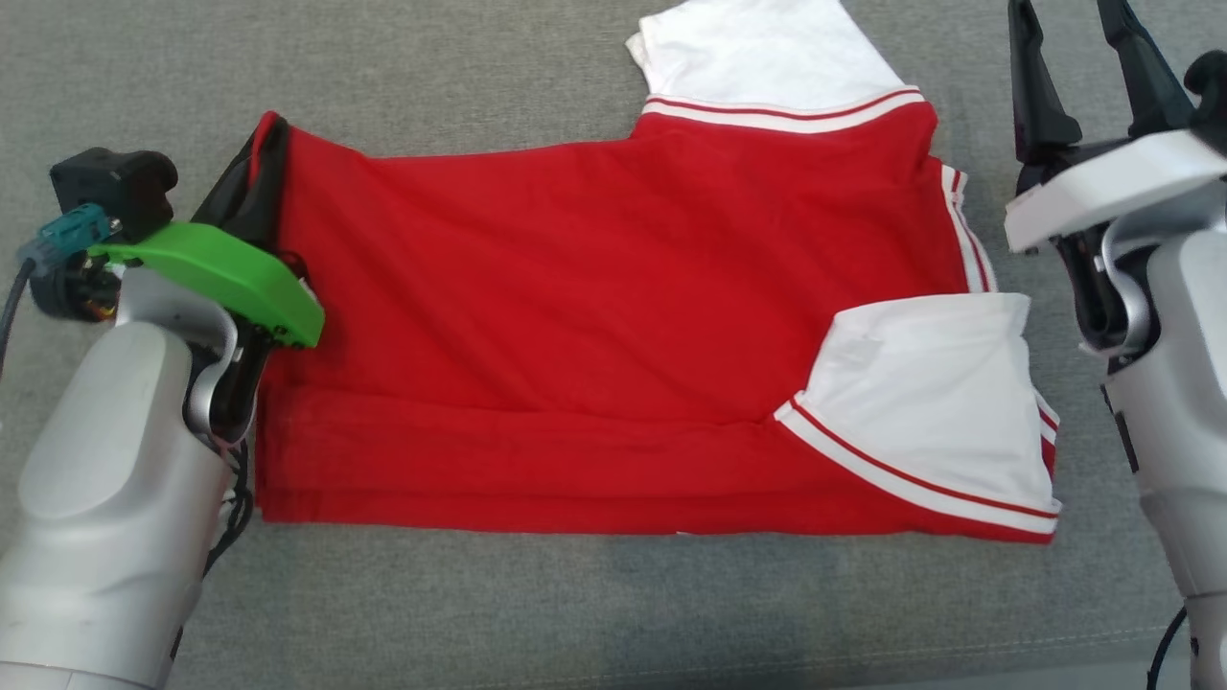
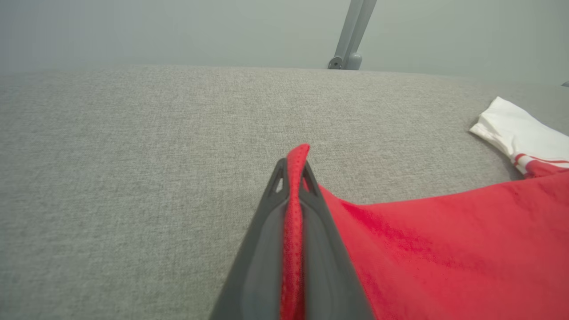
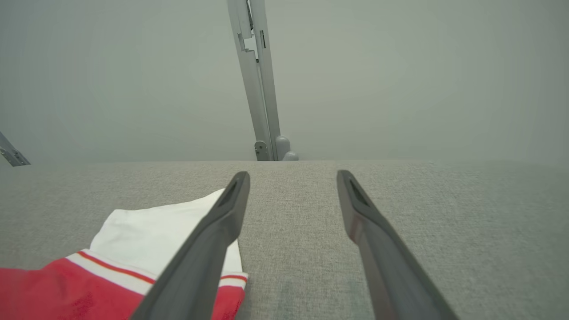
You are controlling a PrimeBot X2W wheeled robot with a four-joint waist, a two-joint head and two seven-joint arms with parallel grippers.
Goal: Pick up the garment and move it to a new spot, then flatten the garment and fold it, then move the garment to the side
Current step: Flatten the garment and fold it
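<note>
From the head view: the whole red garment (image 1: 594, 316), flat on the grey cloth top (image 1: 460, 77), in the middle between the two arms. Long way running left to right — hem (image 1: 273, 402) at the robot's left, white sleeves at its right. Far sleeve (image 1: 757, 53) sticking out flat, near sleeve (image 1: 930, 383) folded over the red.

From the left wrist view, up close: left gripper (image 2: 293, 171) pressed together on the far left corner of the hem, red edge poking out past the tips. Plainer here than from the head.

From the right wrist view: right gripper (image 3: 293, 178) spread wide with nothing in it, near the far sleeve — and a grey metal post (image 3: 260, 89) standing behind the cloth top.
</note>
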